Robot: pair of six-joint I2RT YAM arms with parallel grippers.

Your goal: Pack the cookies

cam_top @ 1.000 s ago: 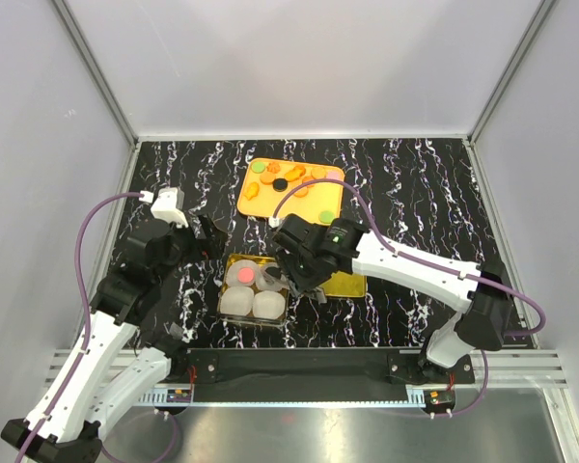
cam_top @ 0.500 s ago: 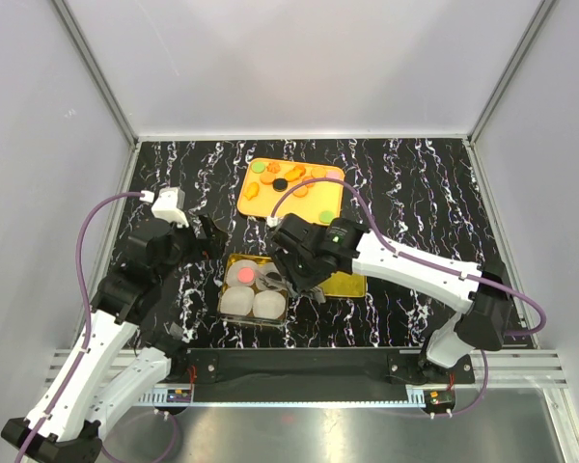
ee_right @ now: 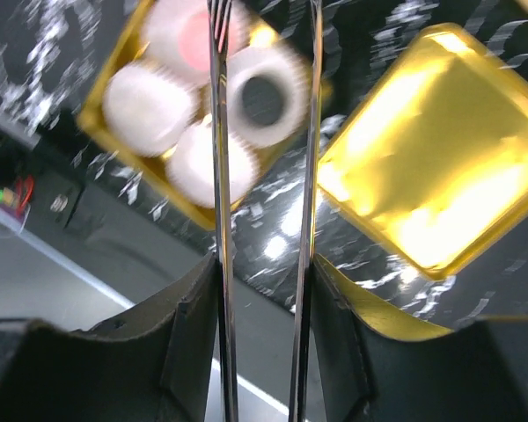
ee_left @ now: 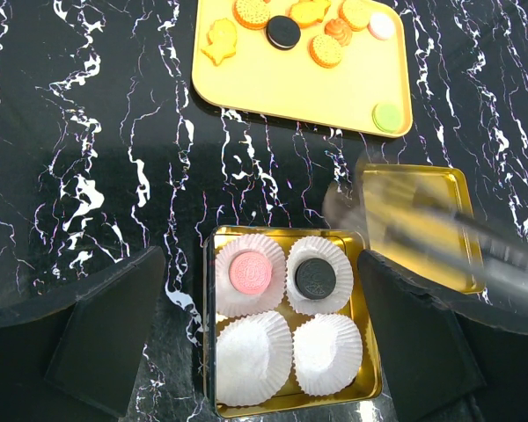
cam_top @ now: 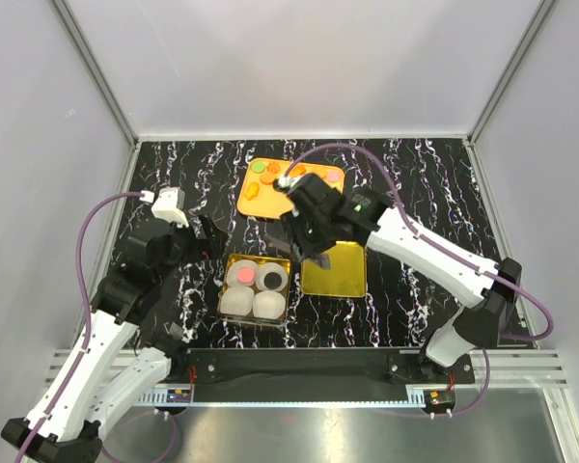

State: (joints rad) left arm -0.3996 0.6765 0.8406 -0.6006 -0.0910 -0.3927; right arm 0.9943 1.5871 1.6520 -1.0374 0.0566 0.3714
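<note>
Gold tin box (ee_left: 363, 387) already has a pink cookie (ee_left: 250, 272) and a black one (ee_left: 315, 278) in paper cups, but the right gripper's (ee_right: 264, 26) thin tongs, part-spread and empty, could easily fumble those flat cookies on the orange tray (ee_left: 282, 83), while the left gripper (ee_left: 260, 338) hovers spread wide.

- Black table (cam_top: 415, 183) with white marble veining, filling the middle of the top view.
- Plain pale grey walls (cam_top: 299, 68) on the far, left and right sides.
- Silver aluminium posts (cam_top: 96, 72) slanting up from the table's far corners.
- Ribbed metal rail (cam_top: 550, 367) along the near edge.
- Even, soft lighting; faint reflections on the marble.
</note>
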